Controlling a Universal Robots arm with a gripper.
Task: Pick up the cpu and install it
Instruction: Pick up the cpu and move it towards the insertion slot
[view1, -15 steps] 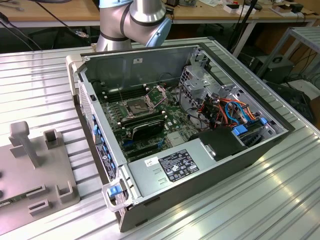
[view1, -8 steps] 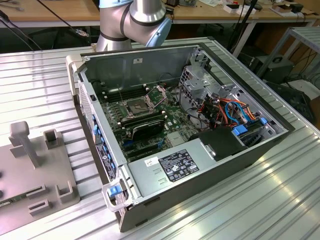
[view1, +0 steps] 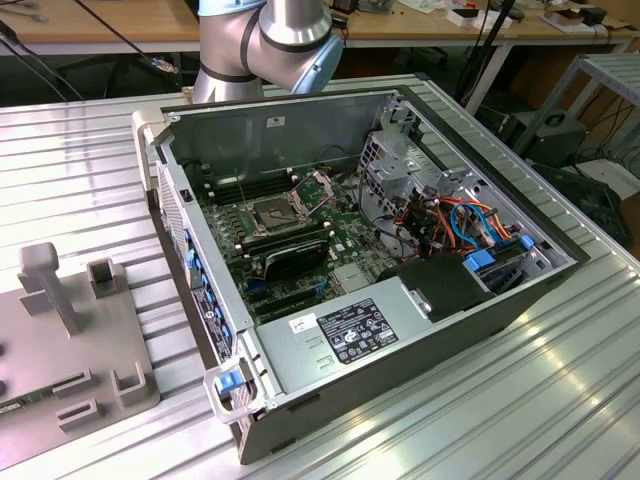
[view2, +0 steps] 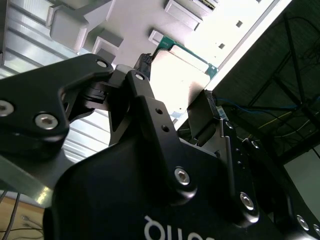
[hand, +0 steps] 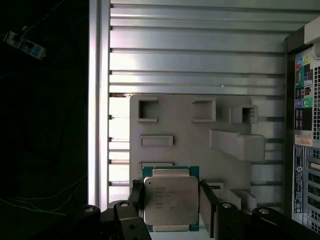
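The cpu (hand: 170, 201), a small square chip with a dull silver top and green edge, sits between the two black fingers of my gripper (hand: 170, 189) in both wrist views. The fingers press against its opposite sides, so the gripper (view2: 178, 78) is shut on the cpu (view2: 185, 82), which hangs above the grey fixture plate (hand: 185, 135). In the exterior view the open computer case (view1: 400, 330) lies on the table with its motherboard (view1: 345, 245) exposed. The dark square socket (view1: 272, 213) has its hinged metal plate (view1: 316, 190) raised.
The grey fixture plate (view1: 60, 340) with raised pockets and a post stands at the exterior view's left, beside the case. Cables and a drive cage (view1: 450, 215) fill the case's far end. The arm's base (view1: 270, 40) rises behind the case. The ribbed metal tabletop (view1: 520, 400) surrounds everything.
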